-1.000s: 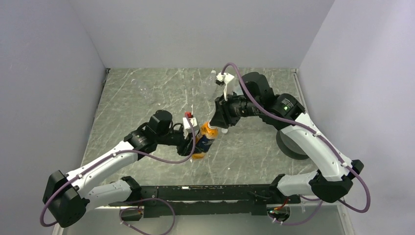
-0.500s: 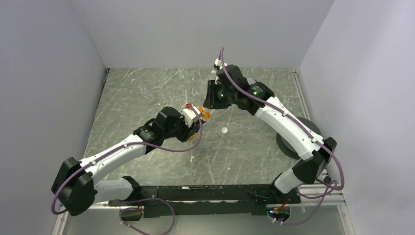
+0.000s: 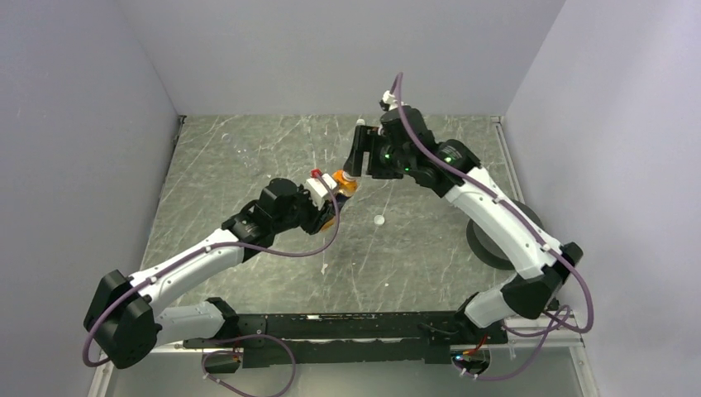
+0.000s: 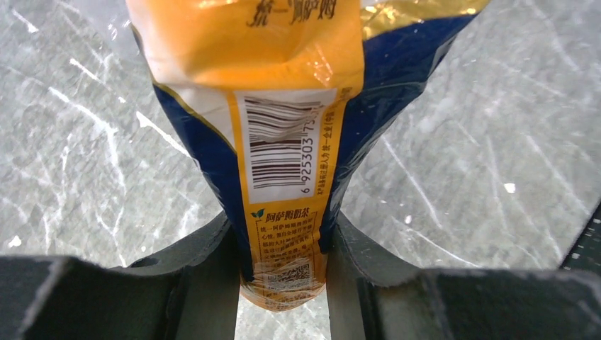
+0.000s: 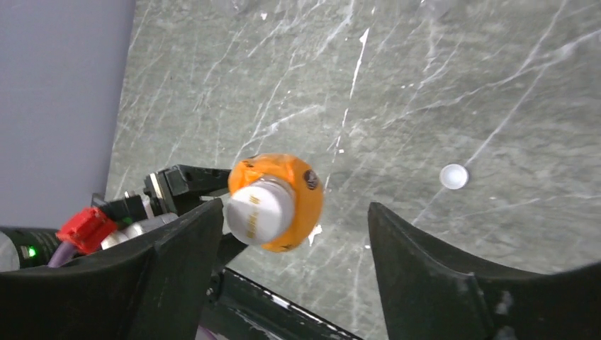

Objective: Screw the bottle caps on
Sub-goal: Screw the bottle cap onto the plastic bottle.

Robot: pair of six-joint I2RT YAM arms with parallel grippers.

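Orange bottle (image 3: 343, 184) gripped over the middle of the counter (image 3: 248, 157).
It is clamped near its base by the left end effector (image 4: 283, 237); the right end effector (image 5: 294, 212) is spread wide around its white cap (image 5: 259, 210). A loose cap (image 5: 453, 176) lies nearby.

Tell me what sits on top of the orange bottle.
A white cap sits on the neck of the orange bottle. The cap covers the threads, so how far it is screwed down cannot be seen.
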